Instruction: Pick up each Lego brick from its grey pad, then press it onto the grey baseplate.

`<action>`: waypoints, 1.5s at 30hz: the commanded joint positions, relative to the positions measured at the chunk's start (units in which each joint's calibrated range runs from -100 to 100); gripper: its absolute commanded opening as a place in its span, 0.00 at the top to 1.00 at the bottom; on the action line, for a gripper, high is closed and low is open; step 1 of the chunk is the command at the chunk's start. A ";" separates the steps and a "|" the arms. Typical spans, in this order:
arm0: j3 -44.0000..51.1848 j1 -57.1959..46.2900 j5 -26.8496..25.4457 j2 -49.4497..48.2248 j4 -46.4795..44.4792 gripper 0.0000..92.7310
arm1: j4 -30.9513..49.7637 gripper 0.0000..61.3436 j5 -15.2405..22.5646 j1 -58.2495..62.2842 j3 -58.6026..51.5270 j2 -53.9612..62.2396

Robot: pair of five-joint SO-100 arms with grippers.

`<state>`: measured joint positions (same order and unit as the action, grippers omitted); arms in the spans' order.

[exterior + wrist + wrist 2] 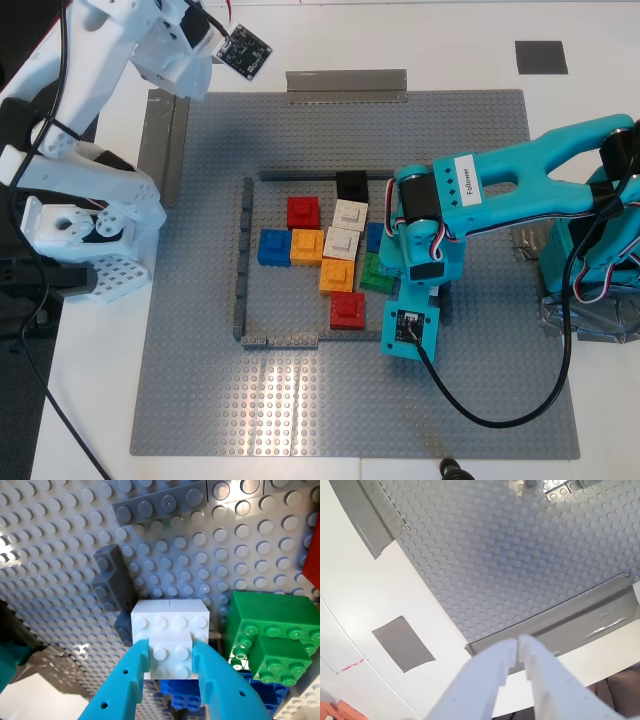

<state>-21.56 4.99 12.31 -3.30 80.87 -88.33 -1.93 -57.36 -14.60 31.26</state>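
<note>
My first gripper, teal, is shut on a white Lego brick. It holds the brick low over the grey baseplate, next to a green brick and a dark grey outline brick. I cannot tell whether the brick touches the studs. In the exterior view the teal arm hides this brick at the outline's right side. Two red bricks sit on the baseplate. My second gripper, white, is shut and empty, high over the table beside an empty grey pad. Another empty pad lies at the back right.
Inside the outline stand blue, orange and white bricks and a black one. Grey tape strips edge the plate. The white arm's base is at the exterior view's left, a silver tape wad at the right.
</note>
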 commanded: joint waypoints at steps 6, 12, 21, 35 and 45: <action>2.37 -0.17 0.07 -0.14 -0.48 1.00 | 1.11 1.00 0.25 0.02 1.10 2.22; 2.37 -0.10 -0.07 -0.14 -0.48 1.00 | 0.95 1.00 0.68 0.82 1.10 1.96; 2.37 -0.03 0.07 -0.14 -0.15 1.00 | 1.11 1.00 1.17 1.76 1.10 1.53; 11.76 -0.03 0.12 -3.91 6.93 0.90 | 0.78 1.00 2.25 3.14 1.38 1.19; 9.51 0.26 0.07 -3.91 7.41 0.90 | 0.38 1.00 2.25 2.85 1.56 1.27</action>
<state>-11.71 4.92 12.57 -4.82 88.09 -87.85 0.37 -54.18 -14.60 31.35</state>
